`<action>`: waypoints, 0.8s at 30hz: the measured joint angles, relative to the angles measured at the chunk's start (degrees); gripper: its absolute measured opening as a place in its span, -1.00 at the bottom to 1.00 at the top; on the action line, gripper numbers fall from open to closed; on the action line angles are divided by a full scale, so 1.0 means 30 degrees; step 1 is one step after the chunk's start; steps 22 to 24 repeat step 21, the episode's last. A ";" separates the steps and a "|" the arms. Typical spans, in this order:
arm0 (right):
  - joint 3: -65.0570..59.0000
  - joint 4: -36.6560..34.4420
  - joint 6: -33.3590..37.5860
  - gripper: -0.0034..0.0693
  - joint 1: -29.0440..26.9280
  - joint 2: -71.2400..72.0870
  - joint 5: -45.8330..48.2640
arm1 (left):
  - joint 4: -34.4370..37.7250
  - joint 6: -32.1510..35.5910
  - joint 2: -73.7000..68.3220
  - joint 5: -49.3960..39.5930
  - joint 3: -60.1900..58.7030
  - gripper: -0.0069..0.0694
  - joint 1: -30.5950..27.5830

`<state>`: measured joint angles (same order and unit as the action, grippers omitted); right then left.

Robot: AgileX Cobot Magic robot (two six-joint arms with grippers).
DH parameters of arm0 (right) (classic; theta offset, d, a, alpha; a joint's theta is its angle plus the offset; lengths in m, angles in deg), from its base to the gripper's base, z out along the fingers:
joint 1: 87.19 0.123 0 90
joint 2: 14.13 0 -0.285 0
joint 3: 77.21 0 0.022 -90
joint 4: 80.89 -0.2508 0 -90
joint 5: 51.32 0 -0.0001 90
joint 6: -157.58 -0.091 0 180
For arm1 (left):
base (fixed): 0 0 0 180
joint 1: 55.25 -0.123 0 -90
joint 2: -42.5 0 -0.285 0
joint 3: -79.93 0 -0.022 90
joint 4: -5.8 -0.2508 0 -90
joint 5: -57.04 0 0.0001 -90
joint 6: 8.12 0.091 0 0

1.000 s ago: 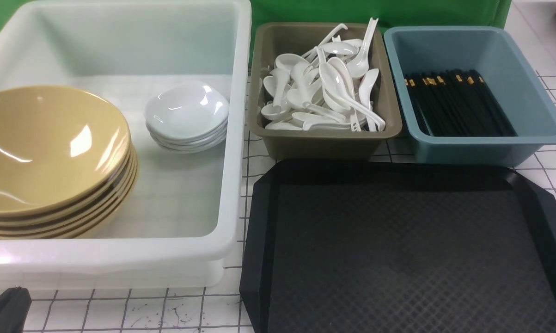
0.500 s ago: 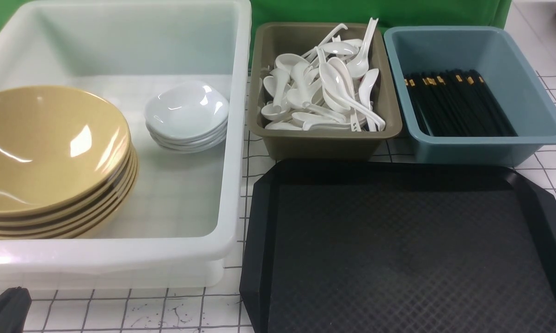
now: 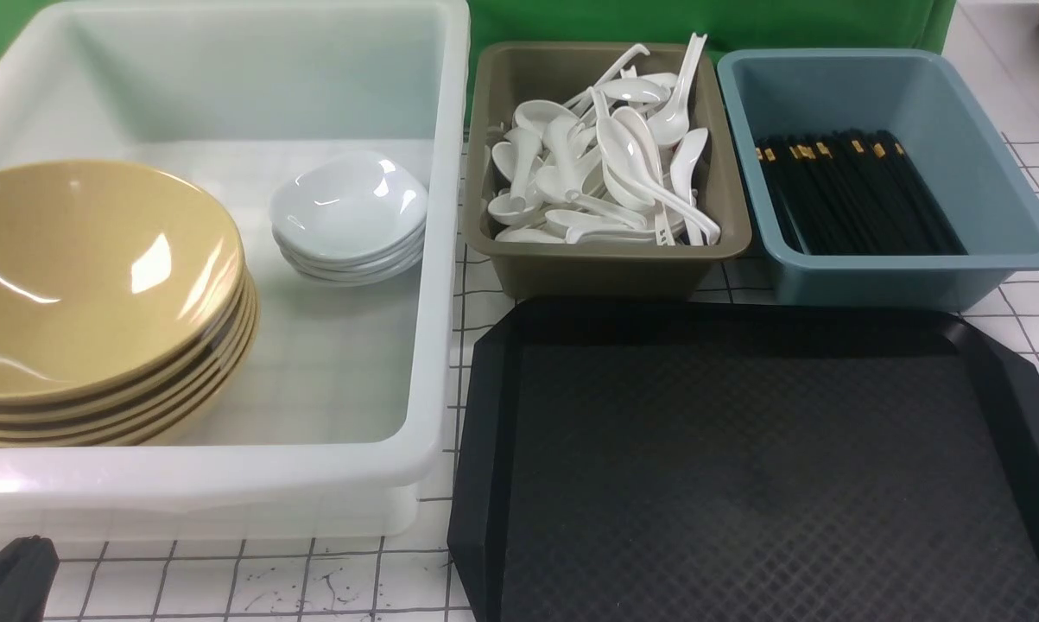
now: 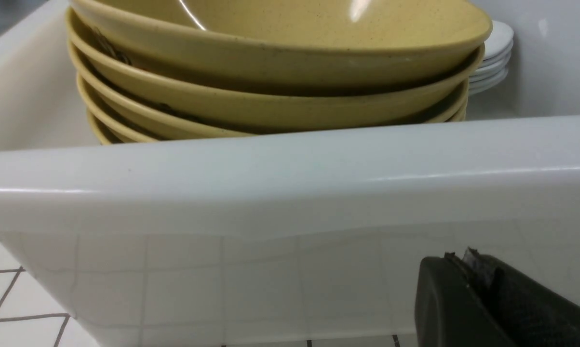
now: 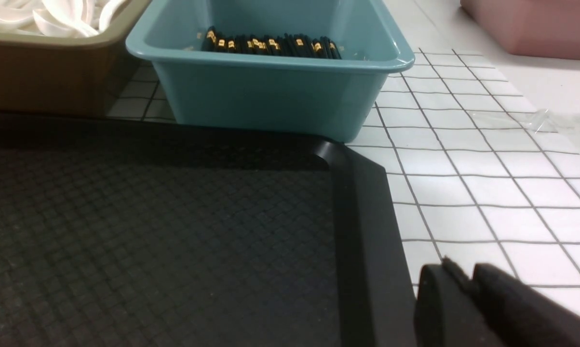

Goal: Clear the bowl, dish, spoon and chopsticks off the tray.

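The black tray (image 3: pixel 744 484) lies at the front right with nothing on it; it also shows in the right wrist view (image 5: pixel 150 231). A stack of several yellow bowls (image 3: pixel 87 276) and a stack of small white dishes (image 3: pixel 346 203) sit in the white tub (image 3: pixel 437 259). White spoons (image 3: pixel 605 164) fill the olive bin (image 3: pixel 605 272). Black chopsticks (image 3: pixel 856 190) lie in the blue bin (image 3: pixel 899 281). My left gripper (image 3: pixel 14 574) is shut and empty, low in front of the tub's near wall (image 4: pixel 290 193). My right gripper (image 5: pixel 458 272) is part open and empty, beside the tray's right rim.
The tub, olive bin and blue bin (image 5: pixel 270 91) stand in a row behind and left of the tray. A white gridded tabletop (image 5: pixel 487 159) lies right of the tray. A pink container (image 5: pixel 531 24) stands far to the right.
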<state>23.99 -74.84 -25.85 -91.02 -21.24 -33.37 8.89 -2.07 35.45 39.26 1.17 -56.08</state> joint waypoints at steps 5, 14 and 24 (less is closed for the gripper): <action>0.0000 0.0000 0.0000 -0.56 0.0000 0.0000 0.0000 | 0.0000 -0.0016 0.0000 0.0000 0.0000 -0.85 0.0000; 0.0000 0.0000 0.0000 -0.54 0.0000 0.0000 0.0000 | 0.0000 -0.0038 0.0000 0.0000 0.0000 -0.85 0.0000; 0.0000 0.0000 0.0000 -0.52 0.0000 0.0000 0.0000 | 0.0000 -0.0038 0.0000 0.0000 0.0000 -0.85 0.0000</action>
